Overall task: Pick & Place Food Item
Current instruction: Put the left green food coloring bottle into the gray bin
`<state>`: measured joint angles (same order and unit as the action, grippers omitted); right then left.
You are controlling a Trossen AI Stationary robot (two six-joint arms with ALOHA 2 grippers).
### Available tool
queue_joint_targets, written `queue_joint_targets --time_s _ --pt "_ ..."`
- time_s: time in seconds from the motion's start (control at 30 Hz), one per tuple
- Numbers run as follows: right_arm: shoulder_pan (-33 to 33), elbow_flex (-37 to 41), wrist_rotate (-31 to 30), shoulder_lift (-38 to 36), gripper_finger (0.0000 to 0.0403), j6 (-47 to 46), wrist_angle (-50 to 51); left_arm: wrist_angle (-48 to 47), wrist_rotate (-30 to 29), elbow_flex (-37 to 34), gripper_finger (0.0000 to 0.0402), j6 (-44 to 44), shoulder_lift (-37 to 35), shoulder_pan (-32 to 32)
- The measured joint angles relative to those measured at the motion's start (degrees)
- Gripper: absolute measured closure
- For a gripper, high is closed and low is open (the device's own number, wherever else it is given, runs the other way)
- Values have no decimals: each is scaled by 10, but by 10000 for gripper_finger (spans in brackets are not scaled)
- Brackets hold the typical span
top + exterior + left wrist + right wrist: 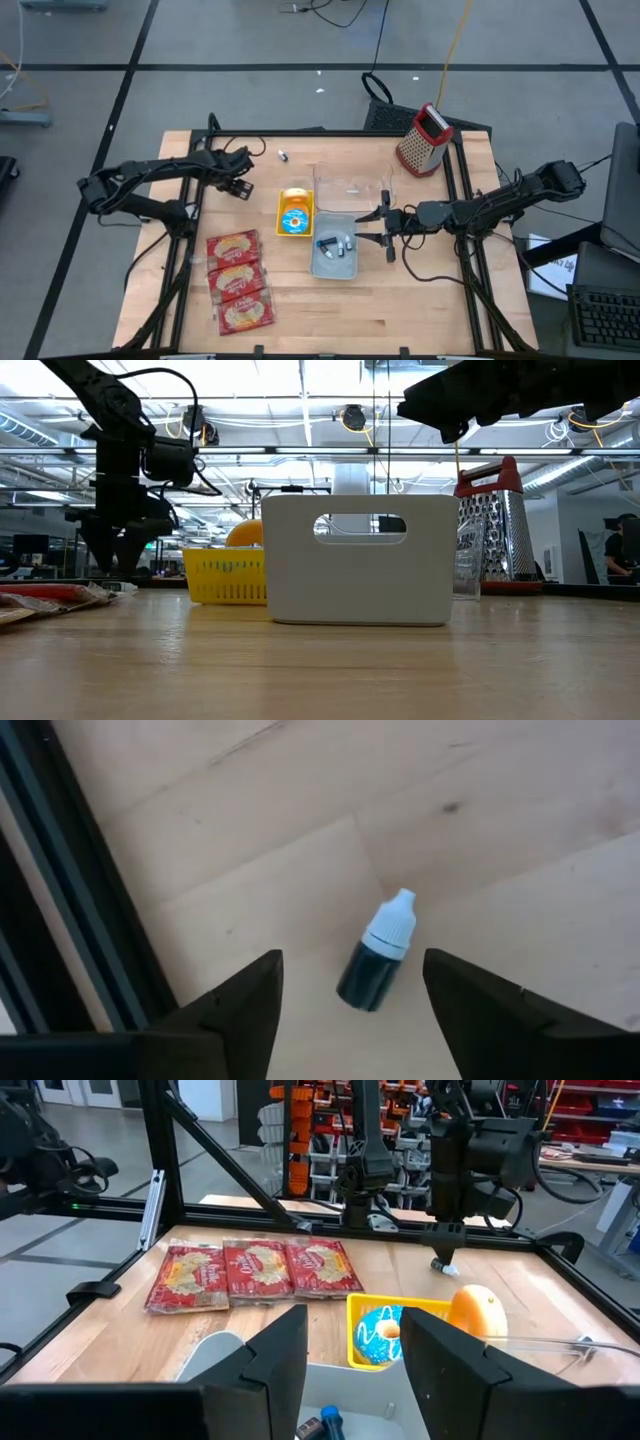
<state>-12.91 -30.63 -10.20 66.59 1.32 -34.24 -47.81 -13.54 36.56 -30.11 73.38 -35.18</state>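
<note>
The left gripper [350, 1010] points steeply down with its jaws spread wide around a small dark dropper bottle [377, 965] that lies ungrasped on the table [520, 850], so the pick looks not yet made. The grey bin [335, 262] already holds similar bottles. The right gripper [383, 228] hovers level over that bin, jaws parted and empty.

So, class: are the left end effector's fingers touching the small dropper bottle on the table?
Apart. The left wrist view shows the dropper bottle lying between the open left end effector's fingers, with bare wood visible on both sides of it.
</note>
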Motion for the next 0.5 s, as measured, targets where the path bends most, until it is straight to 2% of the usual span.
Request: queue_joint_targets --time_s 0.13,0.3,0.5 --pt "0 0 0 0 253 0 0 12 7 0 175 -13 15 -4" --pt "0 0 0 0 255 -2 -1 10 56 0 200 -11 62 -9" --pt "0 0 0 0 257 -2 0 21 55 4 231 0 102 -8"
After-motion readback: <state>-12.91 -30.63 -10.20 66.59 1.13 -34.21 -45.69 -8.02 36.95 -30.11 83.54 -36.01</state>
